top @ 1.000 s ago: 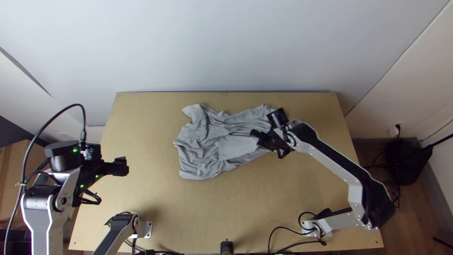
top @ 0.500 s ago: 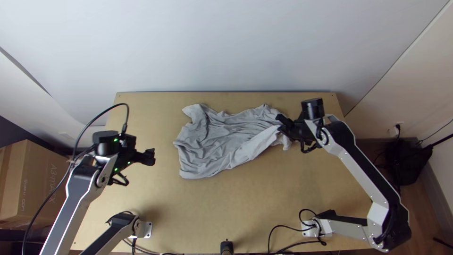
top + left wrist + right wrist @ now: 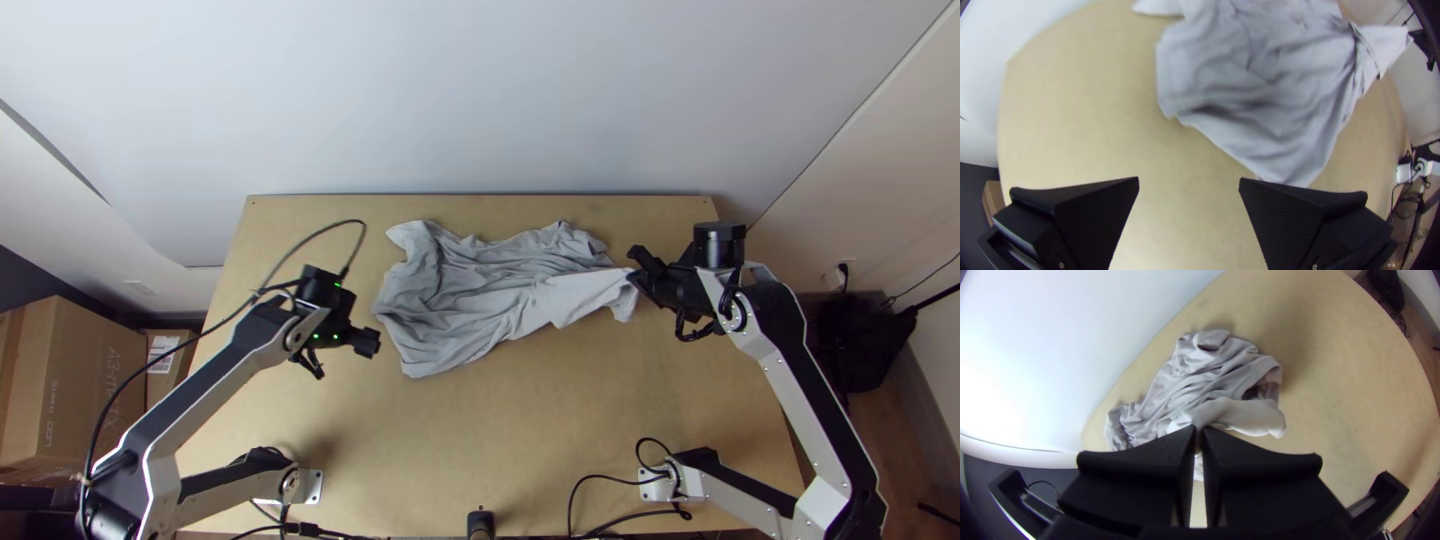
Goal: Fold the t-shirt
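Back wall (image 3: 480,90): pale, plain, 12 o'clock.
Side wall (image 3: 880,200): whitish, 2 to 3 o'clock; socket (image 3: 834,279) low on it, 3 o'clock.
Desk (image 3: 450,450): light wood, centre, far edge near back wall.
Floor (image 3: 905,440): brown, wood-look, near 4 o'clock.
Cardboard boxes (image 3: 70,390): left of desk, between 8 and 9.
Light: soft, fairly even.

Plain light grey t-shirt (image 3: 455,305), tan table (image 3: 500,430), pale grey wall (image 3: 480,100)
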